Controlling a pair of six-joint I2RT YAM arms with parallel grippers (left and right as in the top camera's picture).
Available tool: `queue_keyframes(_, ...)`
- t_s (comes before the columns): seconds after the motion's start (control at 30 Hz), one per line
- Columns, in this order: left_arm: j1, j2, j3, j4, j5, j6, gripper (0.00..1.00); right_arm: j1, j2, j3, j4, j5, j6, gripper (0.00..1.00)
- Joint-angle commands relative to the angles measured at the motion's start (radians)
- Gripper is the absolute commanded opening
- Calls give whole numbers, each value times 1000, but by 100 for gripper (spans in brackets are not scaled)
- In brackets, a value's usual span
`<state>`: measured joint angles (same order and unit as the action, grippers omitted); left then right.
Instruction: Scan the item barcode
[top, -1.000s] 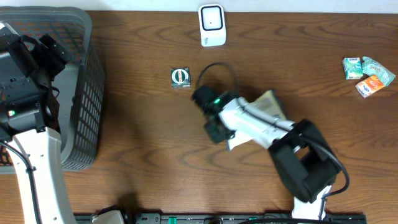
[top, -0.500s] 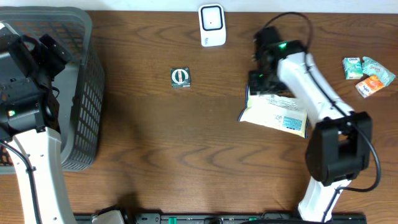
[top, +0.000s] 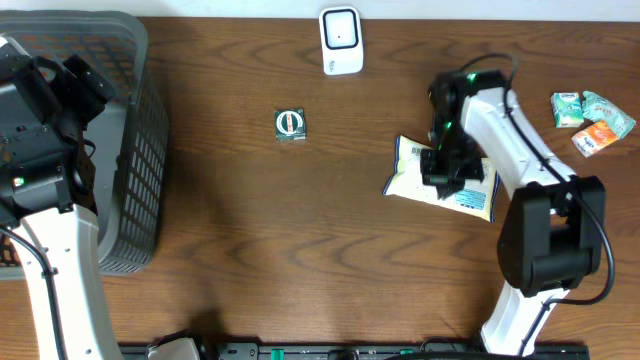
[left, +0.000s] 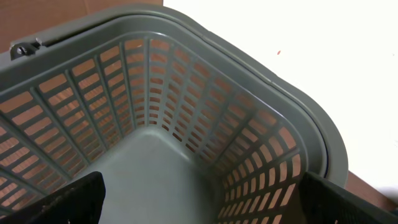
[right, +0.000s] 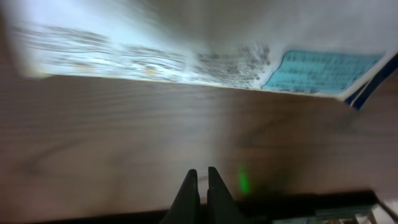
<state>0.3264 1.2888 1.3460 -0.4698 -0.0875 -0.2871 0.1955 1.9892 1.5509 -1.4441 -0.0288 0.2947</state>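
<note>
Packet: the pale packet (top: 408, 172) with a blue panel lies flat on the wooden table (top: 250, 260), right of centre and skewed, its long edge running down toward the right.
Packet print: in the right wrist view its lettering is blurred (no barcode can be made out there).
Right gripper: the right gripper (right: 200, 174) has its two fingers pressed together with nothing between them; bare wood shows just past the tips, and the packet's near edge lies beyond that.
Right arm: from overhead, the white arm (top: 505, 125) reaches in from the table's near edge and bends back, so its black wrist hangs over the middle of the packet; whether it touches the packet cannot be told.
Scanner: the white scanner (top: 340, 40) stands at the far edge of the table, well apart from the packet and to its left.
Left gripper: the left gripper (left: 211, 202) is spread wide, one dark fingertip at each bottom corner of its wrist view, holding nothing.
Basket: the grey slatted basket (top: 135, 150) sits at the left end of the table, and the left gripper hangs above its inside.
Small box: a dark green box (top: 290, 124) with a round white mark lies between basket and packet, nearer the scanner.
Snack packs: a little cluster of green, teal and orange packs (top: 592, 115) lies at the far right.
</note>
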Motion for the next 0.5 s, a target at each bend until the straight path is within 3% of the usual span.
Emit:
queue_keyframes(0.0,5,3,16,0,-2,10,97,12,-1,-112,50,112,158,1)
queue_keyframes(0.17,5,3,16,0,-2,10,98,-17,-1,-239,167,159,233,1)
queue_keyframes(0.37,5,3,16,0,-2,10,98,-105,-1,-263,266,174,259,2)
queue_keyframes(0.47,5,3,16,0,-2,10,98,-155,-1,-263,340,188,258,11)
